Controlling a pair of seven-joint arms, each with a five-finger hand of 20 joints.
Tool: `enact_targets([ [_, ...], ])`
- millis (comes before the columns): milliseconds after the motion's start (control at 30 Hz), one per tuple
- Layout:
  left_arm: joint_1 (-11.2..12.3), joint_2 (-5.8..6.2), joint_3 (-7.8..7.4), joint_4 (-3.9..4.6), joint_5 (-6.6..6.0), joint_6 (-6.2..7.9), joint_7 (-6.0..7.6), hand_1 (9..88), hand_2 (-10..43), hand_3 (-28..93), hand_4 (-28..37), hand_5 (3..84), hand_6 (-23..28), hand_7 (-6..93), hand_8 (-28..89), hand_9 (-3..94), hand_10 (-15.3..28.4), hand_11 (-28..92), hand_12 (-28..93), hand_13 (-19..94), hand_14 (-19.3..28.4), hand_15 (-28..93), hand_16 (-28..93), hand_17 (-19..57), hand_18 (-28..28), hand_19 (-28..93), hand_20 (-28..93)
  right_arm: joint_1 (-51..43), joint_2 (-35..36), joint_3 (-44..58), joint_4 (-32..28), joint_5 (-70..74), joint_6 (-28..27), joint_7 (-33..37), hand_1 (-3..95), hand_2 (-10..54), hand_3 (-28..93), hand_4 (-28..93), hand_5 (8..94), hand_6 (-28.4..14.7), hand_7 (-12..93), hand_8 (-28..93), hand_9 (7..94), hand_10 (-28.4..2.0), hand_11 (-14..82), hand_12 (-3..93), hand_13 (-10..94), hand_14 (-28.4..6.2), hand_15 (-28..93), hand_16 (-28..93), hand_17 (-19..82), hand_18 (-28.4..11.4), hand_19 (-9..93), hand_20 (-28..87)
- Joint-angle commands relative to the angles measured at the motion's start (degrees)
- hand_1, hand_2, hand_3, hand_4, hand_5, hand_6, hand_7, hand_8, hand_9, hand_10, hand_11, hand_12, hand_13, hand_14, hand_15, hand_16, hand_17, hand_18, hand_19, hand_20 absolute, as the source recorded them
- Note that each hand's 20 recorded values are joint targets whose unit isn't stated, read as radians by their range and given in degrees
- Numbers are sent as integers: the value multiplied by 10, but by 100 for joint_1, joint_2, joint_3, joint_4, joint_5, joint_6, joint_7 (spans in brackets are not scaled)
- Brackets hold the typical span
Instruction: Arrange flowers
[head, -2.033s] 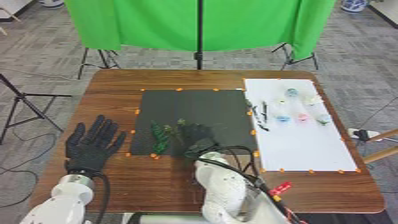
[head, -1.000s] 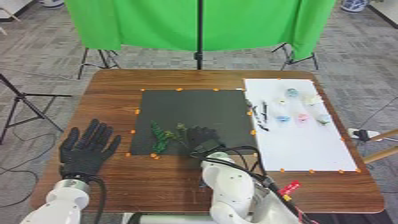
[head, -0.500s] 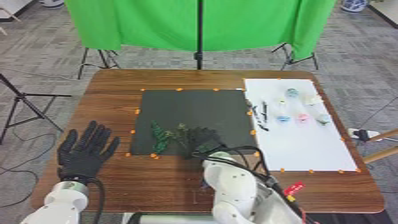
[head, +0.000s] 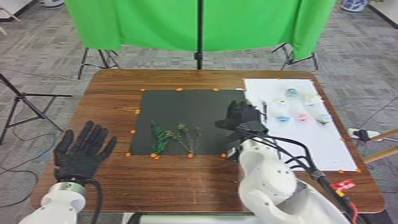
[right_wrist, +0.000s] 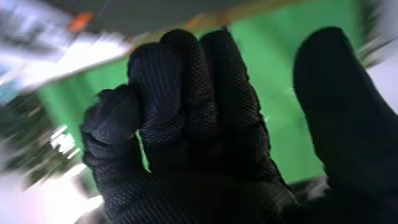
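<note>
My right hand (head: 238, 116) is over the right edge of the black mat (head: 178, 105), just beside the white sheet (head: 306, 150); whether it touches either, I cannot tell. In the right wrist view my fingers (right_wrist: 182, 95) stand up mostly straight and close side by side, the one farthest from the thumb a little bent. The thumb (right_wrist: 342, 100) is held well apart from them, and the green cloth (head: 204, 25) shows through the gap. Near this hand, a few thin dark stems (head: 265, 109) lie along the left part of the sheet. Farther right on it are the small flower heads, in two loose groups: a blue-green one (head: 291, 92), a pale yellow one (head: 281, 101) and a white one (head: 313, 100) toward the far end, then a blue one (head: 283, 119), a pink one (head: 303, 118) and a pale greenish one (head: 323, 119) nearer me. To the left of my right arm, on the near part of the mat, a leafy green sprig (head: 161, 137) lies beside a thinner branching one (head: 184, 136). My left hand (head: 80, 156) is left of the mat, fingers straight and fanned, at the near left side of the brown table (head: 178, 185).
</note>
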Motion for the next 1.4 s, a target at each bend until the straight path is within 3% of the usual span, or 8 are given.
enact_targets([
  [33, 46, 49, 63, 45, 10, -265, 67, 286, 134, 754, -283, 496, 68, 190, -104, 434, 154, 277, 127, 341, 155, 499, -59, -42, 147, 401, 186, 613, 374, 577, 784, -176, -52, 496, 361, -95, 713, -203, 589, -120, 136, -43, 642, -239, 236, 243, 572, -186, 566, 269, 374, -284, 925, 354],
  [233, 79, 43, 70, 32, -31, -262, 135, 272, 110, 761, -283, 489, 67, 185, -103, 428, 153, 274, 129, 338, 155, 492, -58, -43, 148, 395, 184, 985, 496, 382, 1333, -38, -402, 453, 389, -95, 740, -238, 548, -135, 116, -43, 582, -257, 198, 220, 518, -212, 586, 226, 356, -284, 920, 359],
  [367, 67, 65, 116, 72, -152, -492, 260, 266, 101, 767, -283, 486, 68, 184, -102, 425, 152, 272, 130, 336, 153, 488, -56, -43, 148, 390, 184, 1305, 516, 59, 1738, -59, -371, 316, 382, -95, 734, -244, 566, -146, 94, -48, 588, -258, 188, 206, 520, -208, 590, 217, 355, -284, 919, 367],
  [600, 39, 70, 160, 88, -146, -461, 238, 257, 86, 779, -283, 483, 67, 180, -100, 424, 152, 265, 133, 336, 152, 478, -48, -41, 147, 379, 185, 1670, 377, -279, 2092, 287, -975, 319, 348, -95, 690, -266, 603, -160, 64, -60, 596, -261, 136, 180, 509, -217, 597, 229, 349, -284, 917, 388],
  [733, 27, 68, 185, 109, -202, -530, 267, 256, 83, 780, -283, 481, 68, 179, -99, 424, 151, 263, 135, 336, 153, 475, -46, -40, 147, 376, 187, 1684, 334, -342, 2158, 386, -1156, 319, 322, -95, 677, -272, 486, -173, 36, -49, 545, -281, 96, 160, 479, -236, 598, 223, 333, -284, 907, 403],
  [867, 40, 73, 182, 108, -213, -518, 255, 254, 80, 781, -283, 480, 67, 180, -99, 423, 151, 261, 136, 337, 153, 473, -44, -41, 148, 373, 187, 1698, 260, -386, 2269, 514, -1314, 358, 336, -95, 687, -279, 478, -171, 40, -39, 539, -280, 96, 154, 476, -237, 611, 225, 333, -284, 904, 411],
  [1167, -1, 69, 193, 105, -189, -411, 157, 256, 80, 778, -283, 480, 66, 180, -99, 423, 150, 261, 137, 337, 152, 471, -42, -41, 148, 371, 190, 1601, 126, -416, 2541, 714, -1267, 380, 477, -95, 740, -281, 560, -110, 135, -50, 675, -203, 155, 165, 597, -158, 606, 319, 378, -272, 928, 406],
  [1400, -12, 64, 204, 106, -182, -383, 121, 259, 86, 775, -283, 481, 66, 183, -100, 424, 150, 261, 137, 338, 152, 472, -42, -41, 149, 371, 191, 1458, 139, -479, 2662, 570, -946, 299, 659, -95, 645, -275, 676, -20, 348, 186, 840, -105, 99, 403, 694, -55, 533, 493, 410, -243, 927, 389],
])
